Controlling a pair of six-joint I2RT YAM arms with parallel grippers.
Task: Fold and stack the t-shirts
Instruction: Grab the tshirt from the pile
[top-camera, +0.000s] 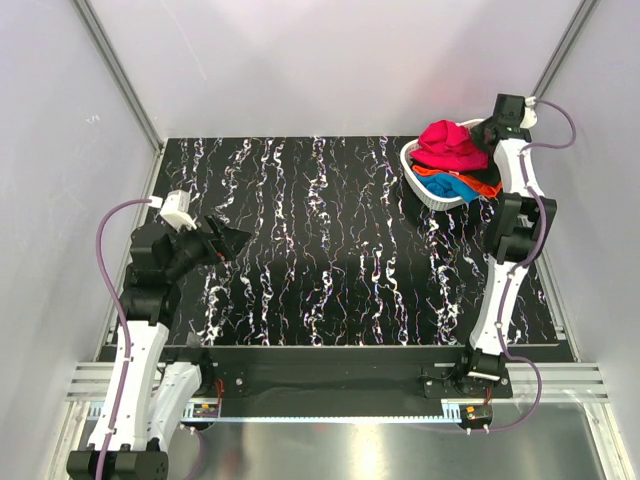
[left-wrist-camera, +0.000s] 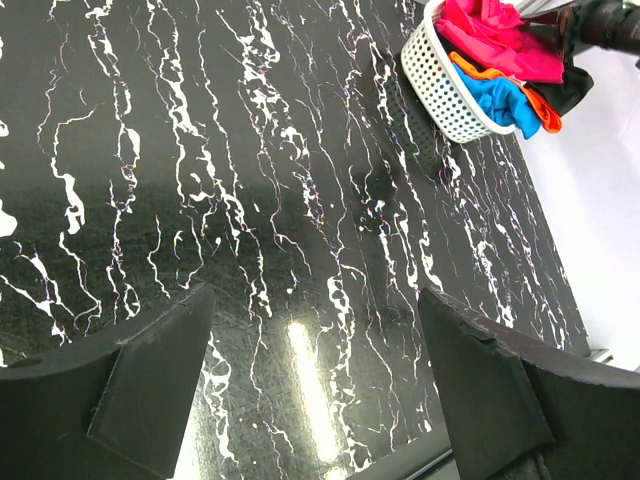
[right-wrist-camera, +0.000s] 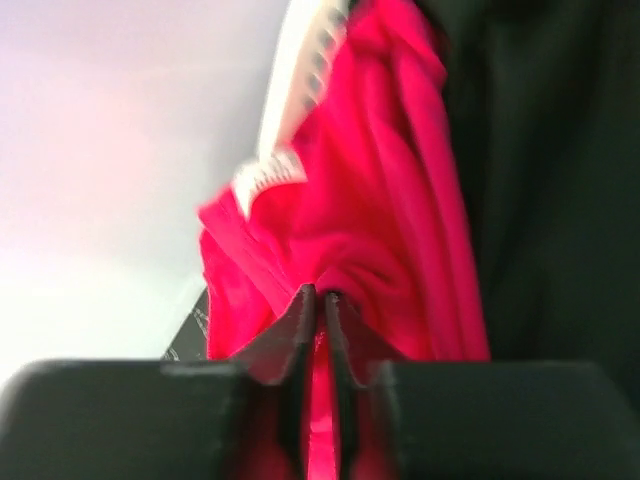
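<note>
Action at the far right corner: the right hand (right-wrist-camera: 320, 300) has its fingers nipped together on a fold of the pinkish-red t-shirt (right-wrist-camera: 390, 200), which tops the pile in the white lattice basket (left-wrist-camera: 440, 88). Under it, the blue t-shirt (left-wrist-camera: 498, 96), orange t-shirt (left-wrist-camera: 546, 112) and black t-shirt (left-wrist-camera: 572, 88) spill over the rim. The left hand (left-wrist-camera: 315, 300) hangs above the near left of the marbled black counter (top-camera: 330, 260), fingers spread wide, nothing between them. A white strip (right-wrist-camera: 268, 172) beside the red cloth is too blurred to read.
</note>
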